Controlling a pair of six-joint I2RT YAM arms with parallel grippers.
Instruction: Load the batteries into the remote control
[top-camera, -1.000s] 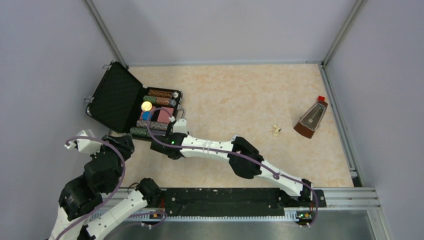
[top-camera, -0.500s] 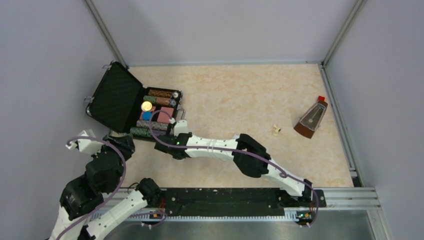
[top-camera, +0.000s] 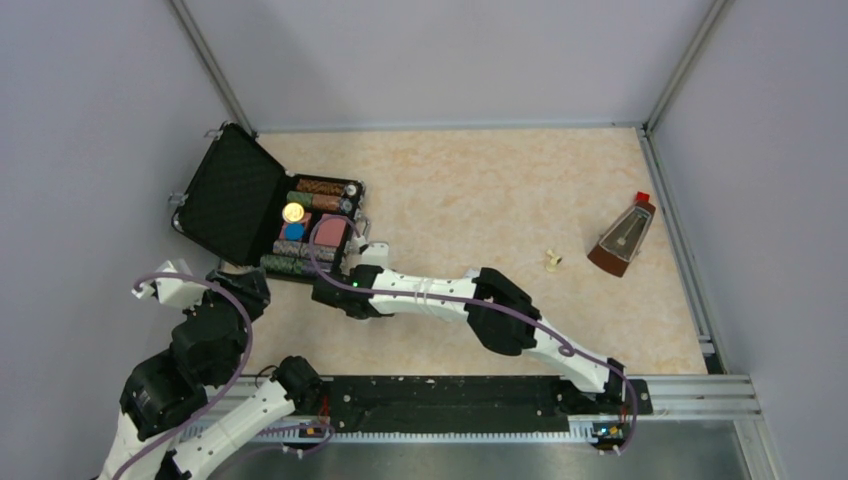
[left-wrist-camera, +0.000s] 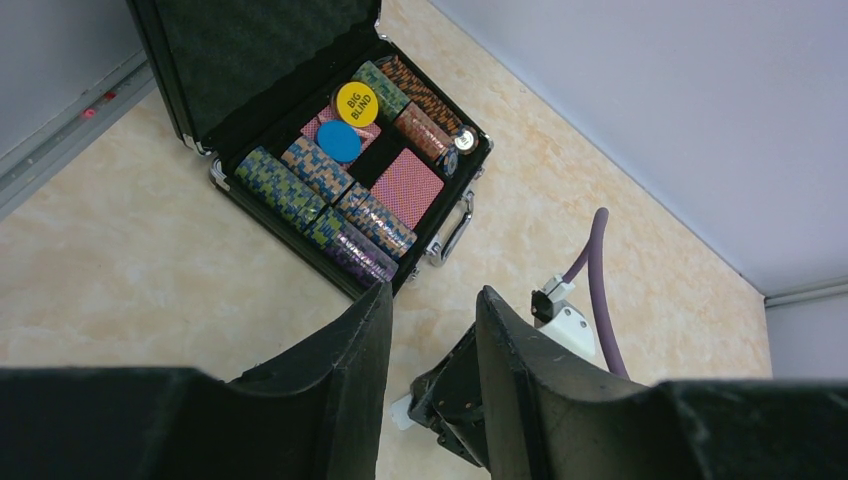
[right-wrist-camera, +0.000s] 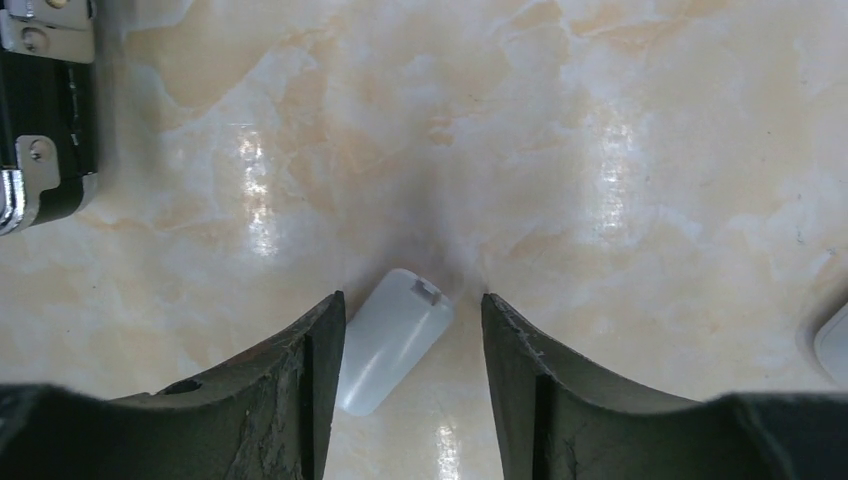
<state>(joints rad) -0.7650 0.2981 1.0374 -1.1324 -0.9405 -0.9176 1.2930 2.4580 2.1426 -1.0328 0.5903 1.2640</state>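
Note:
My right gripper (right-wrist-camera: 412, 297) is open and low over the table, just right of the black case. A small loose white cover piece (right-wrist-camera: 392, 342) lies flat between its fingers, close to the left one. In the top view the right gripper (top-camera: 328, 293) hides this piece. A white rounded corner (right-wrist-camera: 836, 346) shows at the right edge of the right wrist view; I cannot tell if it is the remote control. The batteries are out of view. My left gripper (left-wrist-camera: 435, 288) is open and empty, raised at the near left (top-camera: 250, 288), looking at the right gripper.
The open black case (top-camera: 250, 205) with coloured chip rolls (left-wrist-camera: 345, 225) and a yellow disc stands at the back left. A brown metronome (top-camera: 622, 240) stands at the right. A small pale object (top-camera: 552, 260) lies left of it. Grey walls close in the table.
My right arm's elbow has shifted a little to the right and its wrist has turned slightly beside the case. The left arm has not moved.

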